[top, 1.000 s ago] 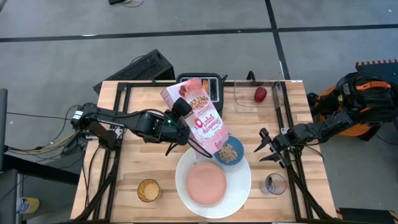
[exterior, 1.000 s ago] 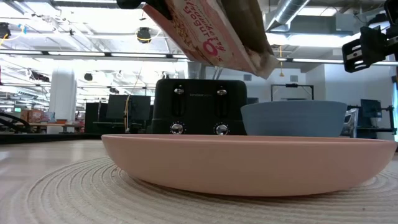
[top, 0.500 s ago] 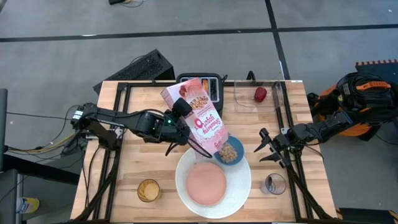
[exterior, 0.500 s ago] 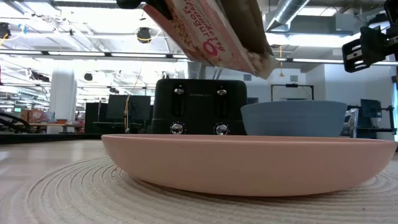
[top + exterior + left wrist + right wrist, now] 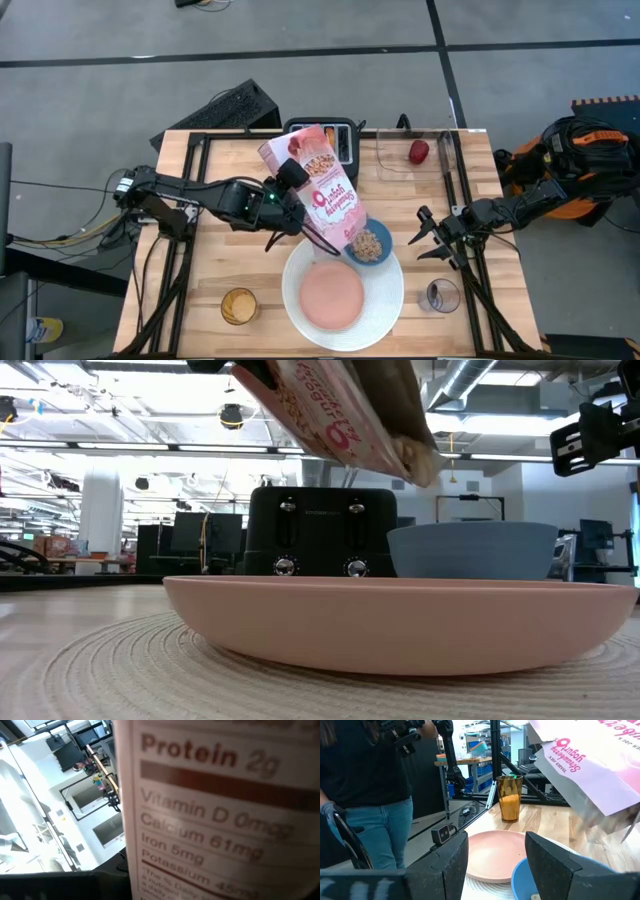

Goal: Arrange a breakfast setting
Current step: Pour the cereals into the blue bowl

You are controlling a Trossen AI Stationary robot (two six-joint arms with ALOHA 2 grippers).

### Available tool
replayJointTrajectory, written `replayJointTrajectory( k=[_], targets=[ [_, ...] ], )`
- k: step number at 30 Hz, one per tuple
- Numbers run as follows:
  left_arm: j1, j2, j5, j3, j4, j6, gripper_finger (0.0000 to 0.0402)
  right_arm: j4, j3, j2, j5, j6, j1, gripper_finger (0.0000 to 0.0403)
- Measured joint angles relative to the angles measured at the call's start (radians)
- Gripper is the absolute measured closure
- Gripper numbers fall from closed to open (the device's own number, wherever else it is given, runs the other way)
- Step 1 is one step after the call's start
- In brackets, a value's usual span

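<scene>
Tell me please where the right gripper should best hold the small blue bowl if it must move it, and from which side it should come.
Probably the rim of the small blue bowl on its right side, one finger inside and one outside. The right gripper waits open at that side. The wall is thin and upright, cereal lies in the middle, and the tilted cereal box in the left gripper covers the bowl's left side.

A smaller pink plate [image 5: 400, 622] fills the foreground, resting on a large round white placemat [image 5: 120, 670] with ringed ridges. Behind the pink rim stands a small blue bowl [image 5: 472, 550], and to its left a black toaster [image 5: 320, 532] with two knobs. A tilted pink cereal box [image 5: 345, 415] hangs above, its open end lowest, over the bowl. At the upper right edge a dark end effector [image 5: 595, 432] shows; whose arm it is cannot be told here.
</scene>
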Motion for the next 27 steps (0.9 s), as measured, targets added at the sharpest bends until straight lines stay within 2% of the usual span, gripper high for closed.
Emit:
replayJointTrajectory(
  k=[27],
  targets=[
    [-0.006,0.0,0.0,0.0,0.044,0.008,0.0255,0.0,0.0,0.0,0.0,0.0,0.0,0.0186]
  ],
)
